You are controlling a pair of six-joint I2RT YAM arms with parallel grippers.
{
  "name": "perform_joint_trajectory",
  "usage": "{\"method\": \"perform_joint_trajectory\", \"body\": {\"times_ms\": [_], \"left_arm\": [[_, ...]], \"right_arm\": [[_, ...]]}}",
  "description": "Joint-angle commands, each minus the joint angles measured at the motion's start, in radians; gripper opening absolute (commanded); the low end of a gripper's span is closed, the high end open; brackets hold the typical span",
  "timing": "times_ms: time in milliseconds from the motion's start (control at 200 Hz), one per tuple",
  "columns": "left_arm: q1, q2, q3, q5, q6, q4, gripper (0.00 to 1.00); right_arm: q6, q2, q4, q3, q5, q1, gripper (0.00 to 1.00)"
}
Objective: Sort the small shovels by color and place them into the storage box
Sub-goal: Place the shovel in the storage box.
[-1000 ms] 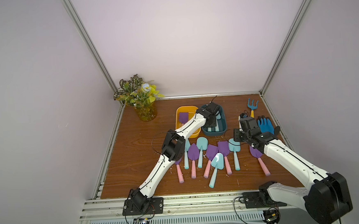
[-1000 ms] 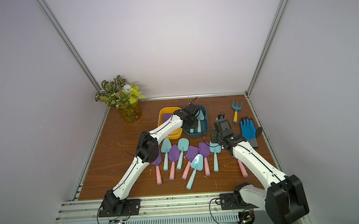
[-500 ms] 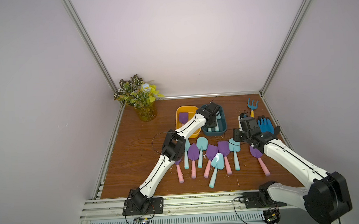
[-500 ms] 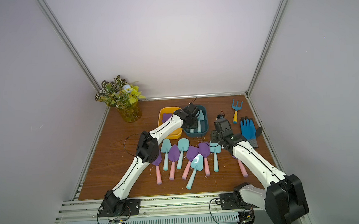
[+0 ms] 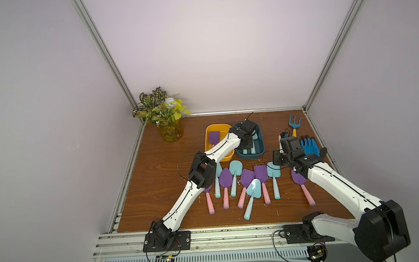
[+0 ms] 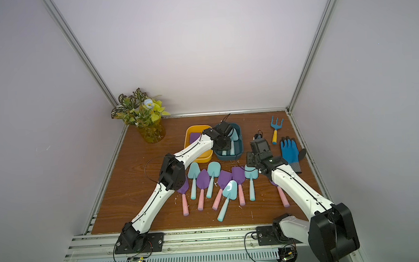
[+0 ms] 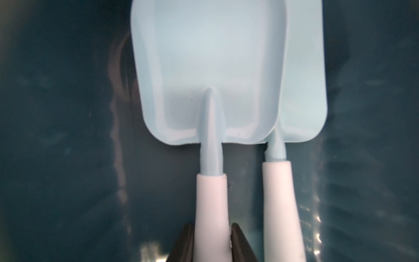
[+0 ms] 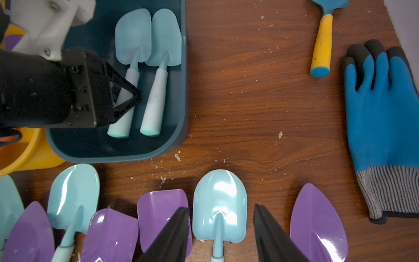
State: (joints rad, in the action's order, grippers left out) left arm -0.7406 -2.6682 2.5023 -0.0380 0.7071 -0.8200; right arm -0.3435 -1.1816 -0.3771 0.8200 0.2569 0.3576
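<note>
While the left gripper point(image 7: 212, 228) is flanking the handle of a light-blue shovel point(image 7: 208, 68) inside the dark teal box point(image 8: 180, 113), pinching or not I cannot tell, the right gripper point(image 8: 221, 209) is hovering released over another light-blue shovel point(image 8: 218, 195) at 5 o'clock from the box.

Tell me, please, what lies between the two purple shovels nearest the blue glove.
A light-blue shovel lies between them, seen in the right wrist view.

Pale lilac walls point(image 5: 223, 48) (aluminium-framed) enclose a brown wooden tabletop point(image 5: 156, 177).
</note>
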Motion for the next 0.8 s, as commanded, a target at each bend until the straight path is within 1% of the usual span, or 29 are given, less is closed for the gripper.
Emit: {"method": "perform_joint_trajectory", "body": {"times_ms": [0,250,365,445,515,575,796], "left_arm": [[0.011,0.001,0.026,0.002,0.001,0.018,0.33],[0.011,0.023,0.026,0.001,-0.004,0.018,0.35],[0.009,0.048,0.026,-0.005,-0.009,0.021,0.38],[0.005,0.072,0.026,-0.014,-0.016,0.022,0.42],[-0.001,0.098,0.026,-0.016,-0.028,0.027,0.49],[-0.012,0.129,0.026,-0.024,-0.044,0.041,0.53],[-0.048,0.281,0.015,-0.038,-0.115,0.087,0.62]], "right_arm": [[0.008,0.013,0.020,0.006,0.005,-0.004,0.52],[0.007,0.025,0.007,0.011,0.007,-0.008,0.53],[0.004,0.037,-0.005,0.017,0.013,-0.007,0.53],[0.001,0.044,-0.019,0.025,0.014,-0.008,0.53],[-0.004,0.049,-0.034,0.037,0.014,-0.007,0.53],[-0.014,0.054,-0.052,0.049,0.014,-0.008,0.54],[-0.054,0.089,-0.132,0.116,0.026,-0.008,0.54]]}}
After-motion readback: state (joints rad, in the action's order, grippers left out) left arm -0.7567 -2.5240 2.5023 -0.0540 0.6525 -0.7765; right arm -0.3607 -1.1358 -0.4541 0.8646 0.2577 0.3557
